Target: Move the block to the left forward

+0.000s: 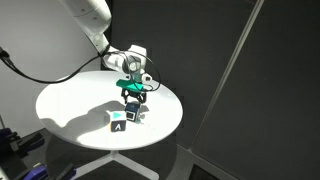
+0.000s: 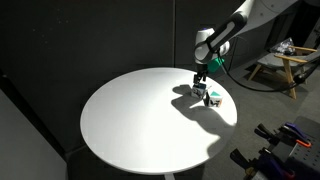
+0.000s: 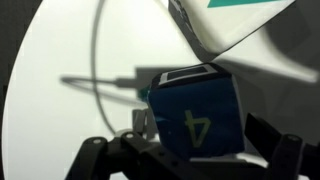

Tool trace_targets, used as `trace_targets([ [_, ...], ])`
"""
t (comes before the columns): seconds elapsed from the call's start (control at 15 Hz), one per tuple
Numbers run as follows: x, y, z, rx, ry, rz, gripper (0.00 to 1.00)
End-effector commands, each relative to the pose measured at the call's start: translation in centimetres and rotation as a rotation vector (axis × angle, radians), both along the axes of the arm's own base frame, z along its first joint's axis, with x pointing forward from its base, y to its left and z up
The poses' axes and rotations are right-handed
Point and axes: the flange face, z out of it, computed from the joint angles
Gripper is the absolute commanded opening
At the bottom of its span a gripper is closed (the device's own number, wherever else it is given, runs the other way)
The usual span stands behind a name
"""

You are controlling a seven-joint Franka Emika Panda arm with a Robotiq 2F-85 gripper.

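The block [image 3: 195,115] is in the lower middle of the wrist view: a blue top face with a pale "4" and a light side with a dark mark. It stands on the round white table [image 1: 70,105] directly under my gripper in both exterior views [image 1: 137,113] [image 2: 197,92]. My gripper [image 3: 195,150] is open, with one dark finger on each side of the block. I cannot tell whether the fingers touch it. The gripper also shows in both exterior views [image 1: 135,97] [image 2: 201,80].
A black block with a white "A" [image 1: 119,121] [image 2: 212,98] sits right beside the block, near the table's rim. A cable's shadow crosses the tabletop [image 3: 100,85]. Dark curtains surround the table; furniture stands beyond [image 2: 275,65].
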Motion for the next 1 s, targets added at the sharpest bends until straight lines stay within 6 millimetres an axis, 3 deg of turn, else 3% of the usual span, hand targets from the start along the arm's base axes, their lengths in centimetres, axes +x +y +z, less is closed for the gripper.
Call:
trace_targets([
  [0.0, 0.7, -0.2, -0.1, -0.035, -0.01, 0.028, 1.0],
  [0.93, 0.3, -0.6, -1.6, -0.051, 0.012, 0.028, 1.0],
])
